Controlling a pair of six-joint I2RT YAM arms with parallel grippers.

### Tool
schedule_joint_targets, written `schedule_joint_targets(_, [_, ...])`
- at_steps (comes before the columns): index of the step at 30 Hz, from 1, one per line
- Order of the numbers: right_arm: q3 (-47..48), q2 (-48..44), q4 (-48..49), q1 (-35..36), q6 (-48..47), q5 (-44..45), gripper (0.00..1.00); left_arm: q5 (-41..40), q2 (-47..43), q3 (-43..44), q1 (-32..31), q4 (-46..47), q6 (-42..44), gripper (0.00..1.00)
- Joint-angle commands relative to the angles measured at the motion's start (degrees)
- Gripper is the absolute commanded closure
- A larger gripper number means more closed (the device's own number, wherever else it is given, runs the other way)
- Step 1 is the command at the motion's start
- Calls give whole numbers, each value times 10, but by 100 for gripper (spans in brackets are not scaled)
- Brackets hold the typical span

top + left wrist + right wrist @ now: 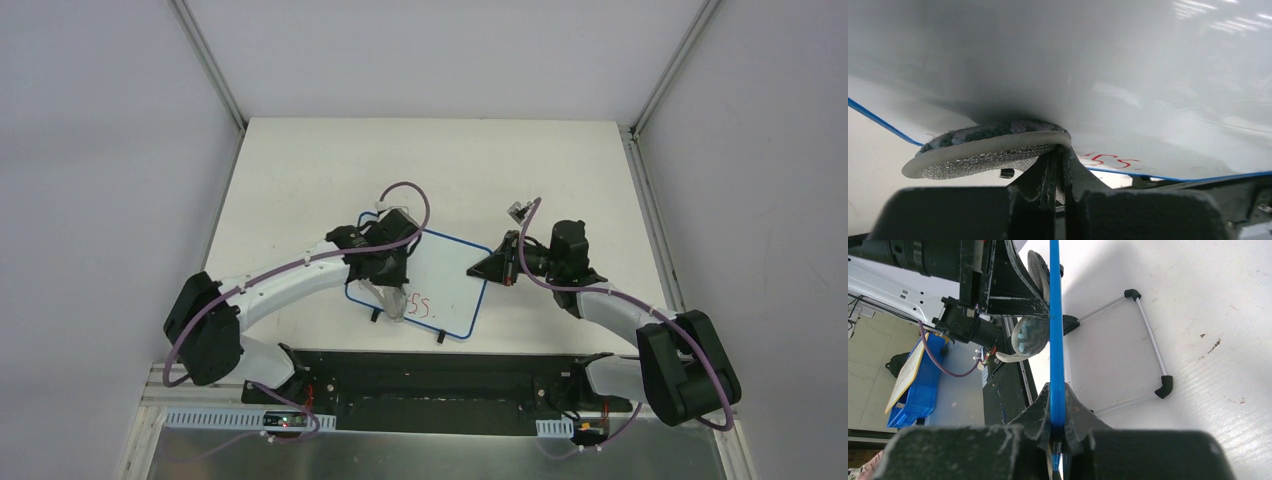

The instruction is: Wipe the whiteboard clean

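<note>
Whiteboard (447,272) stands propped on the table (300,180); it looks light, stiff and slick, so probably best held by its rim (1054,315). Right gripper (1057,407) is clamped on that blue rim, while left gripper (1060,152) pinches a soft pad (983,145) against its face.

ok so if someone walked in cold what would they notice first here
First the blue-framed whiteboard in the middle of the table, pinched at its right edge by the right gripper. Next, the left gripper pressing a round wiping pad against the board's face. Red marks sit near the board's lower edge, not yet wiped.
</note>
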Motion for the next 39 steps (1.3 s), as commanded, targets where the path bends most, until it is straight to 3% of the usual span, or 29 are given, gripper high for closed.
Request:
schedule_joint_targets(1, [0, 4, 4, 13, -55, -38, 100, -24, -48, -61, 77, 107, -47, 100])
schedule_joint_targets(9, [1, 5, 5, 17, -56, -37, 100, -27, -150, -226, 239, 91, -145, 100])
schedule_joint_targets(13, [2, 7, 5, 19, -56, -36, 100, 13, -142, -265, 271, 128, -170, 100])
schedule_joint_targets(18, [1, 6, 5, 20, -56, -36, 100, 58, -88, -231, 275, 137, -156, 100])
schedule_joint_targets(23, [1, 6, 5, 21, -58, -36, 100, 55, -102, -181, 236, 164, -101, 100])
schedule_joint_targets(27, [3, 10, 5, 23, -57, -37, 100, -55, -80, -77, 126, 107, -10, 100])
schedule_joint_targets(32, [2, 9, 3, 24, -59, -34, 100, -63, -24, 19, 42, 97, 75, 100])
schedule_joint_targets(34, [2, 9, 3, 24, -58, -34, 100, -106, 3, 57, 11, 63, 103, 100])
schedule_joint_targets(39, [3, 11, 2, 24, -59, -32, 100, -127, -1, 32, 19, 55, 78, 100])
